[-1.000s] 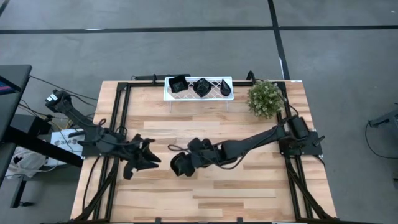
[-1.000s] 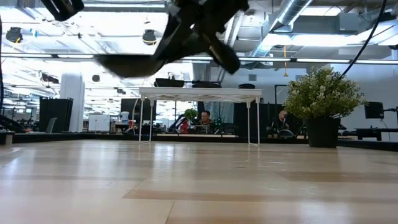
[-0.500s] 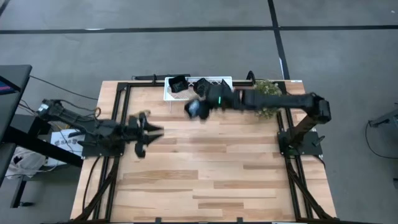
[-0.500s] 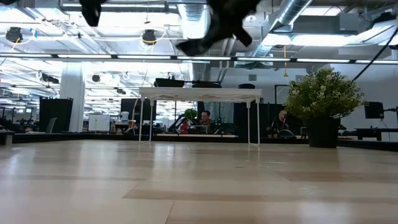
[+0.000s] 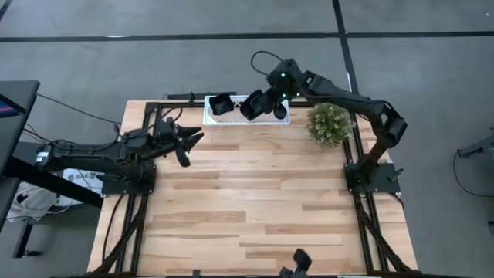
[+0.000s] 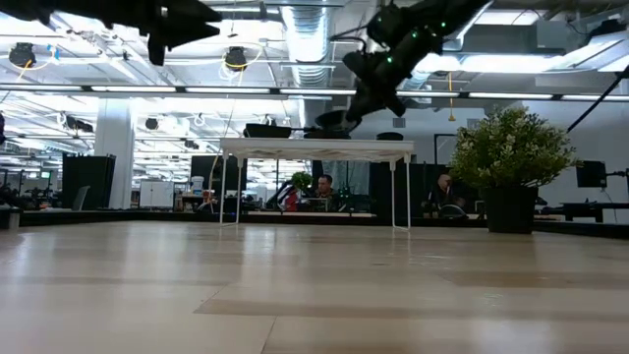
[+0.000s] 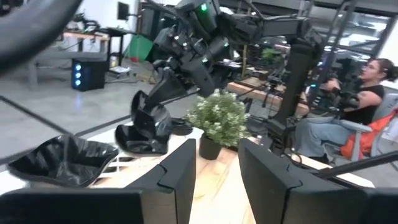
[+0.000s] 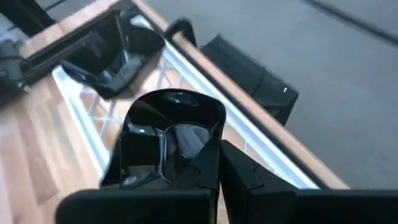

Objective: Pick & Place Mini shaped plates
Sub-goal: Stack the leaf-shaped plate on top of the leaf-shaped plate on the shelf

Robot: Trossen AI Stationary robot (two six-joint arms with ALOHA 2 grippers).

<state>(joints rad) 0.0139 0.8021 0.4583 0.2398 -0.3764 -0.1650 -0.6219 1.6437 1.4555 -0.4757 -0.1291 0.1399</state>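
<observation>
My right gripper (image 5: 262, 100) is over the white lattice tray (image 5: 231, 118) at the table's far edge, shut on a glossy black mini shaped plate (image 8: 168, 134). In the tray lie a black plate at its left end (image 5: 221, 104), one at its right end (image 5: 280, 113) and one under the held plate (image 7: 138, 142). My left gripper (image 5: 187, 142) hovers open above the table's left part, pointing toward the tray, with nothing between its fingers (image 7: 180, 177). My right gripper pinches the plate's rim (image 8: 202, 140) between its two fingers. The fingers slant down, coming from the table's far right. The plate is tilted and held clear above the tray, over the plate in the tray's middle (image 7: 138, 142).
A small potted plant (image 5: 329, 122) stands at the far right, next to the tray. Black frame rails (image 5: 150, 131) run along the table's edges. A small dark object reaches in over the near edge. The wooden top between the arms shows bare boards.
My right gripper has carried the plate from the table's middle up and toward the far edge, ending over the tray, and has stayed shut on it. My left gripper has swung from the near left toward the far edge and turned toward the tray, still open.
</observation>
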